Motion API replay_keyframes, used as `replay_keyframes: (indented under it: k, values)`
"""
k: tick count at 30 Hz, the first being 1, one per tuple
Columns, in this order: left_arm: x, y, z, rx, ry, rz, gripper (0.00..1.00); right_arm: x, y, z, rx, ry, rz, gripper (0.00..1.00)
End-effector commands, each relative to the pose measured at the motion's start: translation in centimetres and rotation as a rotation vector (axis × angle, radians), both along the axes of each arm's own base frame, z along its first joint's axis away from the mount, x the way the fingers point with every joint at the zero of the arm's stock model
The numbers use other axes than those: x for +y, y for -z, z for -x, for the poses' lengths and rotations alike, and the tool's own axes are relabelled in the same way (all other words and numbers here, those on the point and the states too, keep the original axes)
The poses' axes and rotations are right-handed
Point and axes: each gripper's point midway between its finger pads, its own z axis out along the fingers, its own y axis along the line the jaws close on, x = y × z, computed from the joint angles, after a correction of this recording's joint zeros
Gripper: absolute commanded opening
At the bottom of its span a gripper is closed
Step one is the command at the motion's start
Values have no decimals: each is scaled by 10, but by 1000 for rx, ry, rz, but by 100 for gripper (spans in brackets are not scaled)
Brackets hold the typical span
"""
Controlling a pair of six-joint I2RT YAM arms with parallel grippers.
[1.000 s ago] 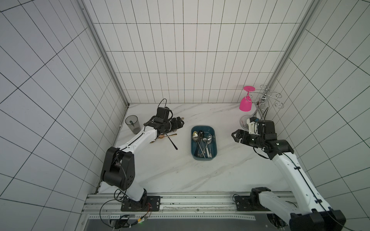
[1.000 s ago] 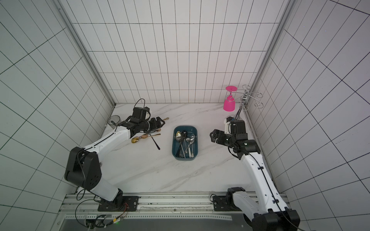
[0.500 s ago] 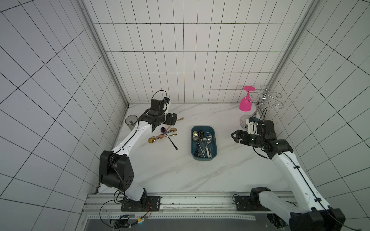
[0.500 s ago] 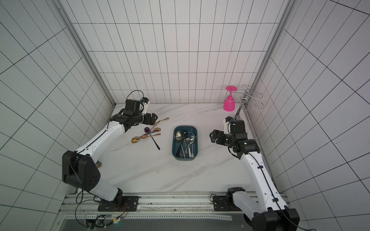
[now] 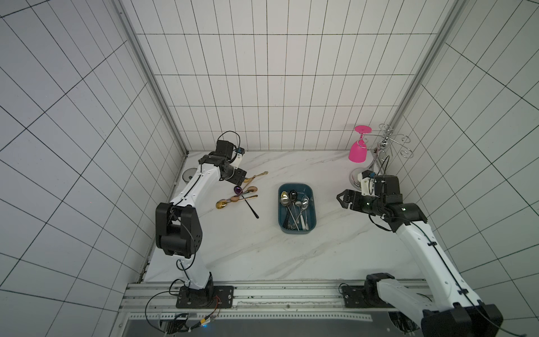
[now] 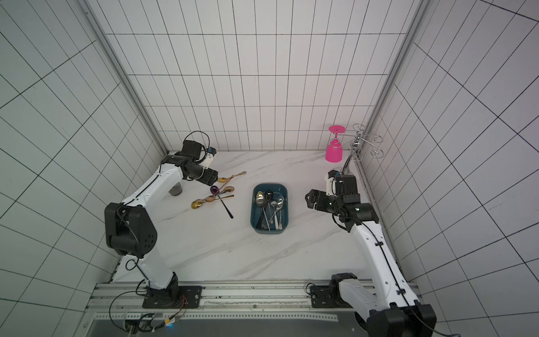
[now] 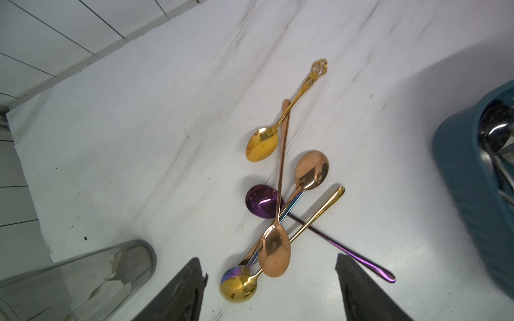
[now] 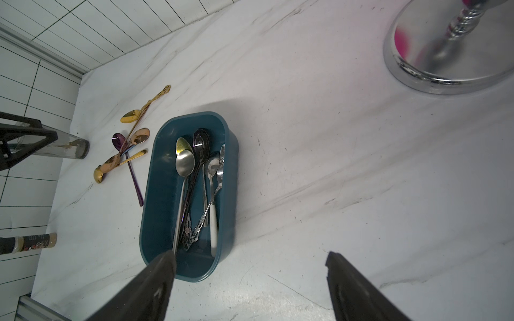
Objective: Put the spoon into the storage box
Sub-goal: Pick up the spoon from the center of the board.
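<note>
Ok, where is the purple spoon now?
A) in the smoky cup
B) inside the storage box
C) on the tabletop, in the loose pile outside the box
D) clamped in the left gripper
C: the purple spoon lies on the tabletop outside the storage box, and the left gripper is open, holding nothing.

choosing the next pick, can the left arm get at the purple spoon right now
Probably yes, but not cleanly: the open left hand hangs close by; the purple spoon has a rose-gold spoon across its bowl and a plain gold spoon crossing its handle.
</note>
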Motion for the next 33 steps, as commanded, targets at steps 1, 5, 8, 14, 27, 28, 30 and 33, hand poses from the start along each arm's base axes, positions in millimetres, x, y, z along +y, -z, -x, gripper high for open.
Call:
replay_keyframes:
  k: [1,5,8,14,27,28,30,33]
  values:
    - [12,33,19,132,27,-66,70,-1,-1,-2,-5,-6,-3,88]
    - [23,58,24,223,-8,-56,64,0,0,-2,-3,-7,-7,88]
    - [26,72,26,272,-31,-19,64,0,1,-2,-2,-6,-5,88]
    - [30,87,26,373,-107,139,64,0,1,-2,-2,-6,-5,88]
    - [26,110,20,537,-227,451,48,0,1,-3,-3,-3,-5,88]
    - [24,110,20,546,-226,474,48,-1,2,-3,-2,-3,-6,88]
    - [21,112,20,564,-232,514,46,0,2,-3,0,-3,-8,88]
    - [21,116,20,586,-249,542,43,0,2,-3,1,-2,-6,88]
